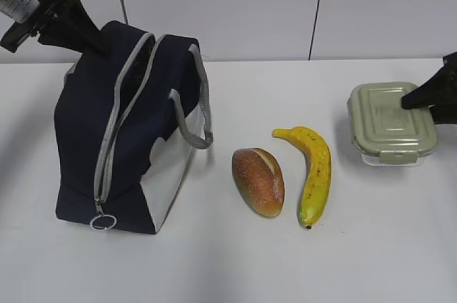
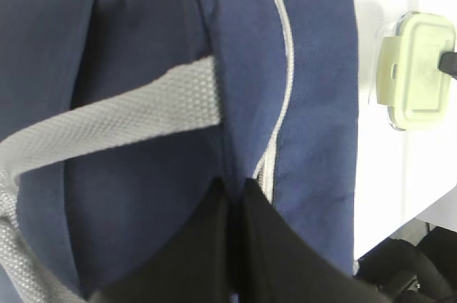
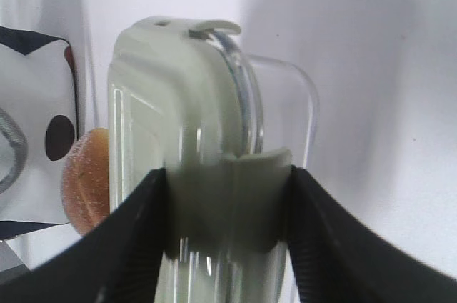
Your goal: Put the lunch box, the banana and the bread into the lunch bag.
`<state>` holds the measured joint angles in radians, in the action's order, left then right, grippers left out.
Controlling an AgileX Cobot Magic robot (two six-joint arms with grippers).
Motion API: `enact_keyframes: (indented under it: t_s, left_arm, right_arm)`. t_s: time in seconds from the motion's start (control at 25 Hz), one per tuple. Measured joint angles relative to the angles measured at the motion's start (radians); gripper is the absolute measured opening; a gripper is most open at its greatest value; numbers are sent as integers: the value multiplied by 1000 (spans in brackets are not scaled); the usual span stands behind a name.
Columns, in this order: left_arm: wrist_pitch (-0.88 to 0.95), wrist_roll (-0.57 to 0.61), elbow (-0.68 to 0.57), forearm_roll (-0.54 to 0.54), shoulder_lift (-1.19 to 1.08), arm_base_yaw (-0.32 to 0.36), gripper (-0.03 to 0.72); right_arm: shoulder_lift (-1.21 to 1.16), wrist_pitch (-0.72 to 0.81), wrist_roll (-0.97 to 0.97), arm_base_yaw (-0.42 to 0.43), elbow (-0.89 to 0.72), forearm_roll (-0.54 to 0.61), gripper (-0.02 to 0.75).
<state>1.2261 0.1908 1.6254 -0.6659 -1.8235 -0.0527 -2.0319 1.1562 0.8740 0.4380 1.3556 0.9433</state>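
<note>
The navy lunch bag (image 1: 132, 128) stands at the left with its grey zipper (image 1: 118, 117) open along the top. My left gripper (image 1: 98, 44) is shut on the bag's fabric at the far end of the top, beside the zipper, as the left wrist view shows (image 2: 235, 187). The bread (image 1: 258, 181) and the banana (image 1: 314, 171) lie side by side in the middle of the table. The lunch box (image 1: 391, 124) with its sage-green lid sits at the right. My right gripper (image 1: 418, 99) is shut on the lunch box (image 3: 193, 103), its jaws clamping the lid's side latch (image 3: 228, 196).
The white table (image 1: 235, 267) runs to a white wall at the back. The bag's grey strap handle (image 1: 194, 113) hangs toward the bread. The lunch box also shows in the left wrist view (image 2: 418, 71). The bread shows past the box in the right wrist view (image 3: 86, 178).
</note>
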Motion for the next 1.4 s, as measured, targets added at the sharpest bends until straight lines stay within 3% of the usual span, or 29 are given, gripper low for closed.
enact_keyframes:
  t_s: [0.24,0.52,0.76,1.08,1.4]
  left_arm:
    - [-2,0,0,-43,0,0,0]
    - [-6,0,0,-70,0,0,0]
    - [-7,0,0,-89,0,0,0]
    - [-5,0,0,-91,0,0,0]
    - [-4,0,0,-92,0,0,0]
  right_arm:
    - [94,0,-87,-73,0,0,354]
    - [183,16,-180,-223,12,34,354]
    - [188,25,-288,-391,153,61,354]
    - [177,53,-411,-534,384,90,354]
    - [84,59,-421,-661,402,93,354]
